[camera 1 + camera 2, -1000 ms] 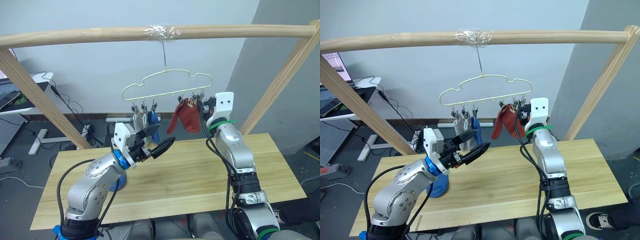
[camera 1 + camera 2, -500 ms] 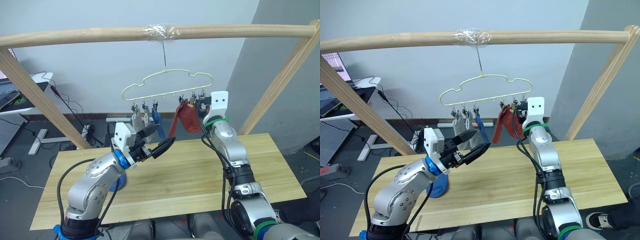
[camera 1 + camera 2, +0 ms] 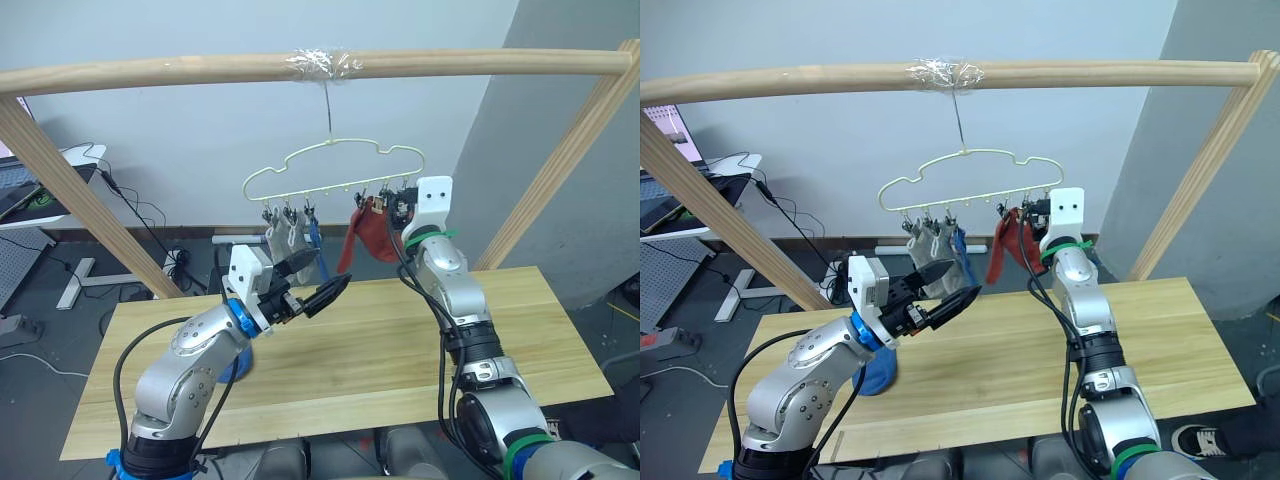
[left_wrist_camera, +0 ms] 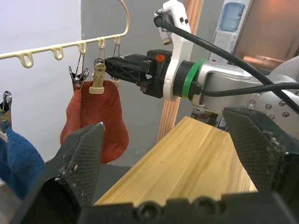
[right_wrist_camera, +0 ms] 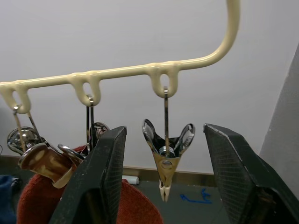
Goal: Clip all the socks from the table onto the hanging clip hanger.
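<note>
Both jaws gape empty; right gripper (image 5: 163, 172) straddles a bare clip (image 5: 166, 158) on the clip hanger (image 3: 335, 165); left gripper (image 3: 312, 283) hovers at its 7 o'clock over the tabletop (image 3: 390, 350).

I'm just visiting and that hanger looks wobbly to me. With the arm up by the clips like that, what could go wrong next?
The hanger hangs from one thin hook on the pole, so a nudge from the right gripper, open around an empty clip, could set it swinging and spoil the aim. The red sock hangs right beside that clip and might get knocked loose. A blue sock lies on the table behind the left arm, and could be swept off.
</note>
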Controlling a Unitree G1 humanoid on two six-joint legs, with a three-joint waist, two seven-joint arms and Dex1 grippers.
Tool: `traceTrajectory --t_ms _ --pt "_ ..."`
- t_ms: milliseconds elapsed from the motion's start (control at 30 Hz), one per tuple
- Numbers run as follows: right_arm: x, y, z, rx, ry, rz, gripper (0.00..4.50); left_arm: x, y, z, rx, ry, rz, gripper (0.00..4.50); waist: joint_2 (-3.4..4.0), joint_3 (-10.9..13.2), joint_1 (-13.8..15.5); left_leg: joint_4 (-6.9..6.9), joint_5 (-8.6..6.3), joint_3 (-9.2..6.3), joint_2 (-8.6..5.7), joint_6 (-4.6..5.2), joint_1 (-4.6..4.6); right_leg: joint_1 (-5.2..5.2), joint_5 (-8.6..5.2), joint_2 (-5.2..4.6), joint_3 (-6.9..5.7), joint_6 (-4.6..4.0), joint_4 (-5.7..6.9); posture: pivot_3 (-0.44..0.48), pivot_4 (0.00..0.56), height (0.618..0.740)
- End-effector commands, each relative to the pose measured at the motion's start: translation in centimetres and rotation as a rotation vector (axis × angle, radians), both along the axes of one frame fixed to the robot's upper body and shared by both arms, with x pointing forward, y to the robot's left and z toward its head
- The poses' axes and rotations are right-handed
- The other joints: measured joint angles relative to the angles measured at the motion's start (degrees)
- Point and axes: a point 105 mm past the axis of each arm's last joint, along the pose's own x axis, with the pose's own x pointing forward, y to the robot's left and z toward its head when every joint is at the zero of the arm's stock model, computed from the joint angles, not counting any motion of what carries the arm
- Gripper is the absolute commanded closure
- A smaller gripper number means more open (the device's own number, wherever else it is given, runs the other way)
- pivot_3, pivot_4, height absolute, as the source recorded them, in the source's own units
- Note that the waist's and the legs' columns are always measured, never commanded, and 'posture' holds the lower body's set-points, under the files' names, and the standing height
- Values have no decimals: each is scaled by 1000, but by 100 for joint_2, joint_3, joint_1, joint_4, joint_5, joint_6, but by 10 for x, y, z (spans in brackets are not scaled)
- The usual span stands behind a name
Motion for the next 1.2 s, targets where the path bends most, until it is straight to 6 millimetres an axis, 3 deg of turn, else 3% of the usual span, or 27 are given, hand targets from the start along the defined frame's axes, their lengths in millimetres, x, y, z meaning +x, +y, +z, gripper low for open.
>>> traceTrajectory --t_ms 33,100,200,700,867,967,1100,1200 --pt "0 3 19 14 -72 8 1944 -3 -3 12 6 -63 -15 0 0 0 0 0 0 0 0 0 0 0 0 0 0 0 0 1 97 740" --pt "0 4 19 15 -73 9 2348 -2 -2 12 6 -64 -14 0 0 0 -1 0 0 0 0 0 0 0 0 0 0 0 0 1 97 740" --pt "1 4 19 13 -69 7 3448 -2 -2 12 6 -65 -12 0 0 0 0 0 0 0 0 0 0 0 0 0 0 0 0 3 99 740" --pt "4 0 21 11 -69 -1 3448 -2 -3 11 8 -63 -5 0 0 0 0 0 0 0 0 0 0 0 1 0 0 -1 0 5 107 740" --pt "4 -2 19 10 -61 0 4368 -1 -2 10 10 -60 -2 0 0 0 -1 0 0 0 0 0 1 0 1 0 0 -1 1 2 109 740" --pt "3 -4 19 4 -57 3 4368 1 -1 7 17 -53 14 0 0 0 0 0 0 0 0 0 0 0 1 0 0 -1 1 -4 111 740" --pt "0 -6 15 -13 -19 55 4368 16 21 -27 99 52 151 0 0 0 0 0 0 0 0 0 2 1 0 0 0 0 1 -2 114 740" --pt "-4 -9 16 -6 37 128 4368 30 59 -62 192 147 343 0 1 1 -1 0 0 -1 1 0 4 2 0 2 0 0 2 -22 126 740"
